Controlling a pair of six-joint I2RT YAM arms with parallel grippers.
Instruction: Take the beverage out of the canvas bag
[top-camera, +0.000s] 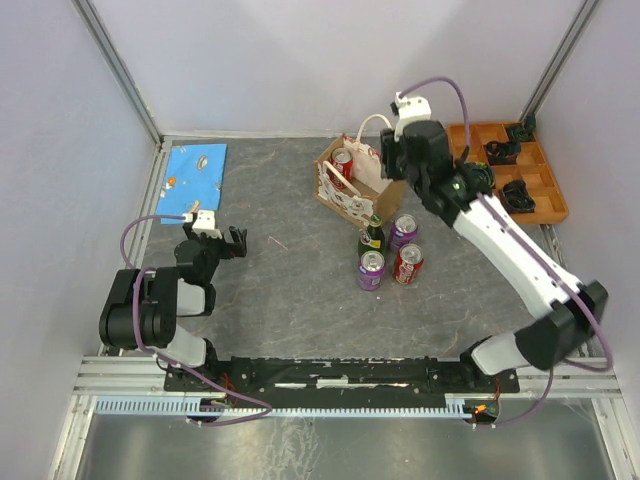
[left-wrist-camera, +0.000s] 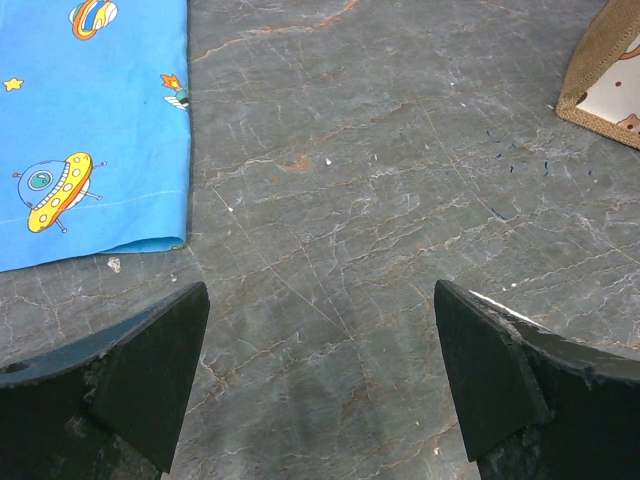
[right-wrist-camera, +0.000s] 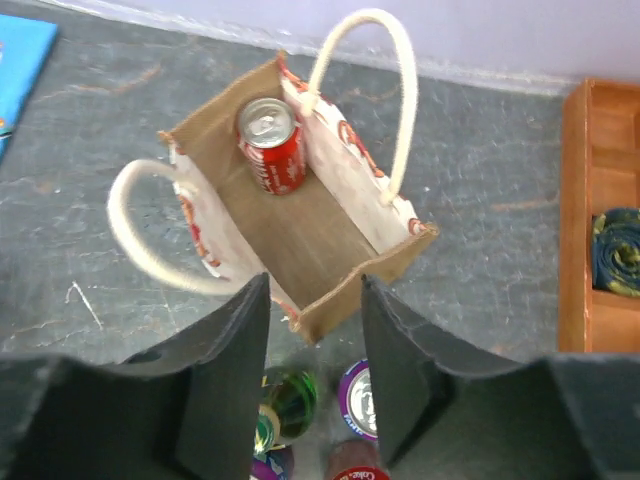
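The beverage (right-wrist-camera: 270, 140), a red can with its silver lid facing up, sits inside the canvas bag (right-wrist-camera: 310, 235), in the end of the bag farthest from the right gripper (right-wrist-camera: 315, 300). The right gripper hangs above the near end of the bag, pointing more level than down. Its two dark fingers (right-wrist-camera: 225, 380) are spread partway and nothing is between them. No part of the gripper touches the can. The fingers do not touch the near rim of the bag. The bag stands open on the desk (right-wrist-camera: 470, 250), with one white looped handle (right-wrist-camera: 400, 90) arching over the long side on the right of the wrist view and the other handle (right-wrist-camera: 130, 240) drooping outward on the opposite side. Just beside the near end of the bag, a green bottle (top-camera: 372, 238), two purple cans (top-camera: 403, 232) and a second red can (top-camera: 408, 263) stand in a tight cluster on the desk. An orange compartment tray (top-camera: 555, 195) lies to the right of the bag, apart from it, and holds several dark items. The left gripper (left-wrist-camera: 320, 290) is well apart from the bag, over bare desk, with its fingers spread wide and holding nothing. A blue cloth (left-wrist-camera: 90, 120) printed with cartoon spaceships lies flat just beyond it on the left.
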